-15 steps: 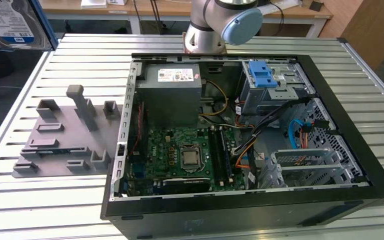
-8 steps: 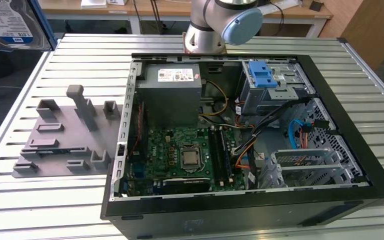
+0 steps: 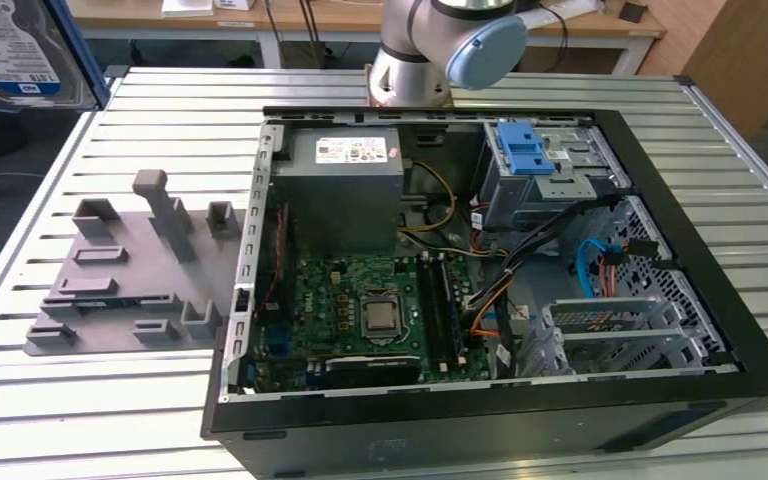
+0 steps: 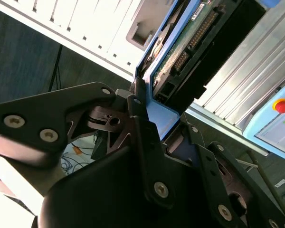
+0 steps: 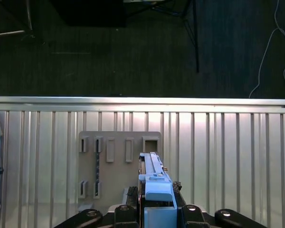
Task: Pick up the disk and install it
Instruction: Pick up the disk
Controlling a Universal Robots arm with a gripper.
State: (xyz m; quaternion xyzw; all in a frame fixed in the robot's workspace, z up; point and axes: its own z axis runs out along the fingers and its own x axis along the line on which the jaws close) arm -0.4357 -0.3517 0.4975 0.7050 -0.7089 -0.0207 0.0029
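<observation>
Far on the exterior view's left, up near the camera, the disk hangs high off the table, label showing, blue bracket along its edge. In the second wrist view the gripper has its fingers clamped on that blue bracket, with the disk held edge-on between them. The grip looks seated, no gap to see. Below it, in the first wrist view, lies the grey stand, its slots bare but for a thin, dark memory stick, so the pick reads as done and you are in the carry. Next along, the open case lies on its side. The grey box with the white sticker sits at the back and the motherboard in front of it. Towards the exterior view's right is the drive cage with the blue latch, with loose cables just beside it. For the carry, my judgement: go slow and avoid any jerk that could let the bracket slip in the fingers. Stay well above the stand's upright posts and the case wall, and watch those cables, the likeliest snag.
</observation>
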